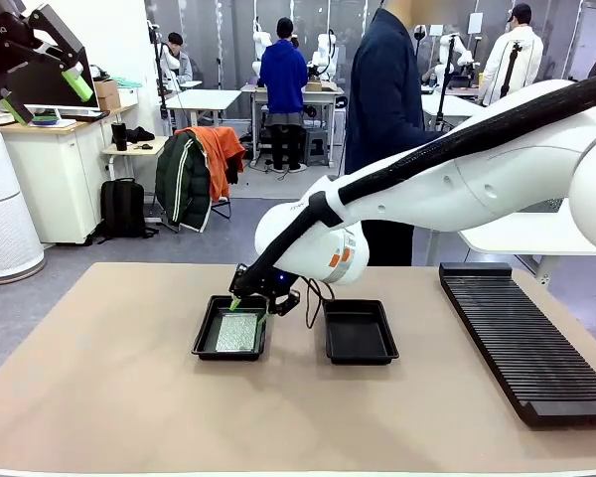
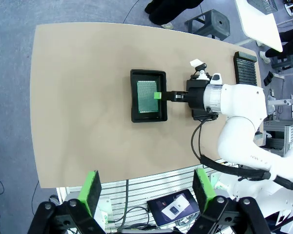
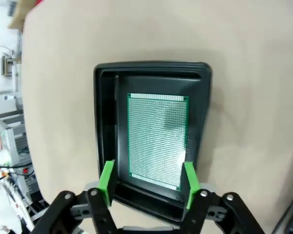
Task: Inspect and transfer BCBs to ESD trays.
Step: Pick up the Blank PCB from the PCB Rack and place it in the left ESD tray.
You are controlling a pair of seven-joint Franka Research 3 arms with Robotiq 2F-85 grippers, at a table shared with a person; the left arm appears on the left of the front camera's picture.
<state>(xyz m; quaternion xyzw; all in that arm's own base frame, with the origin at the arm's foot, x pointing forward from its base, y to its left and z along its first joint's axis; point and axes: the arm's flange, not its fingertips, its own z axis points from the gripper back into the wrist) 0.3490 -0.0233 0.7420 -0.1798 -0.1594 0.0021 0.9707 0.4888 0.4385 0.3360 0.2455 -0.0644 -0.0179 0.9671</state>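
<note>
The left jaws hang spread, high over the bench [image 2: 88,97]. Farther out, the right jaws stand spread astride the BCB [image 3: 157,139], lying flat in the left ESD tray [image 1: 228,356], the second ESD tray [image 1: 360,336] beside it. A person [image 1: 382,99] stands beyond.

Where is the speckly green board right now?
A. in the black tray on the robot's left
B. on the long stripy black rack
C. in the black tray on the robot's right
A: the BCB lies flat on the floor of the left ESD tray, with the right gripper open just above it. The right ESD tray is bare inside, and no board sits on the slotted rack.
</note>
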